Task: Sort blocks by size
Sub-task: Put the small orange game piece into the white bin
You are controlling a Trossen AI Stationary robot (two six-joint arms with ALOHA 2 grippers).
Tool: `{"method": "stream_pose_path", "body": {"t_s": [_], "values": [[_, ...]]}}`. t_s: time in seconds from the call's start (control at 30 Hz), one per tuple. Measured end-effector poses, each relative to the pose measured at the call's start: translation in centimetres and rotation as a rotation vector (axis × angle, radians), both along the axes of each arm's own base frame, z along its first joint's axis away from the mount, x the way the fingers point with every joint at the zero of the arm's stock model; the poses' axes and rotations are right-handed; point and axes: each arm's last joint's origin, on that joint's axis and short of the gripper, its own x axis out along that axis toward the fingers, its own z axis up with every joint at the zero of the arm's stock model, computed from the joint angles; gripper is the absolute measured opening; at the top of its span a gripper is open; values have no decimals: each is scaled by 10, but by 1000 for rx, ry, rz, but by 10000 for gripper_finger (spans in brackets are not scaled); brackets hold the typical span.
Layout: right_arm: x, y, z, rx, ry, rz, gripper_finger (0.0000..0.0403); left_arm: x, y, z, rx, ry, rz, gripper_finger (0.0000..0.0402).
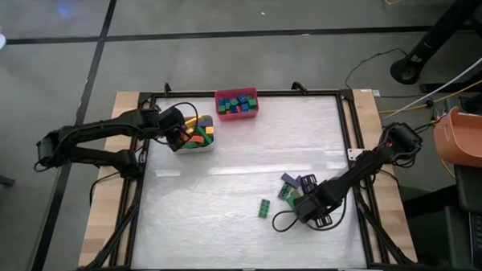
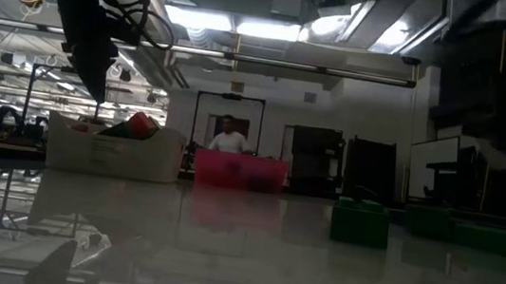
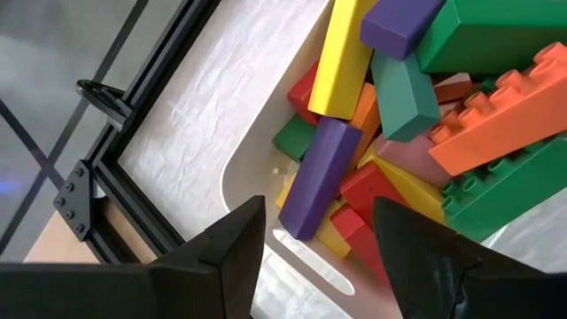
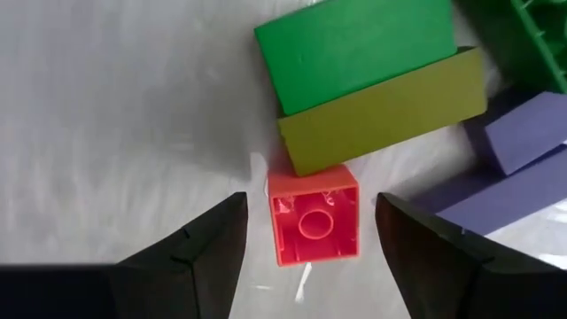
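Our right tool (image 4: 306, 230) hangs released over the table (image 1: 227, 200), its fingers either side of a small red block (image 4: 313, 217) that touches a yellow bar (image 4: 385, 111). Our left tool (image 3: 314, 248) is partly open, empty, above the white bin (image 1: 199, 145) heaped with long blocks (image 3: 416, 115). Short blocks fill the red bin (image 1: 236, 94).

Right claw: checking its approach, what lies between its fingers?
In the right wrist view, a small red block lies upside down on the table between the open right claw's fingers, untouched.
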Motion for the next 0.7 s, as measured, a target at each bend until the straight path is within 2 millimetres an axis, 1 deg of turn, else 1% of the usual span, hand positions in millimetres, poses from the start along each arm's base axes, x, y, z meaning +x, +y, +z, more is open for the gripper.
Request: {"method": "stream_pose_path", "body": {"t_s": [0.1,0.17,0.3,0.43,0.47,0.63,0.7], "values": [[1,1,-6,-7,26,0,242,0,0,0,0,0,0,196],[1,2,-10,0,47,1,229,0,0,0,0,0,0,196],[1,3,-13,12,71,3,188,0,0,0,0,0,0,196],[2,3,-12,22,62,1,138,0,0,0,0,0,0,196],[2,3,-11,24,59,1,131,0,0,0,0,0,0,196],[11,3,-2,39,38,0,131,0,0,0,0,0,0,196],[18,-1,4,40,32,-8,139,0,0,0,0,-1,0,196]]}}
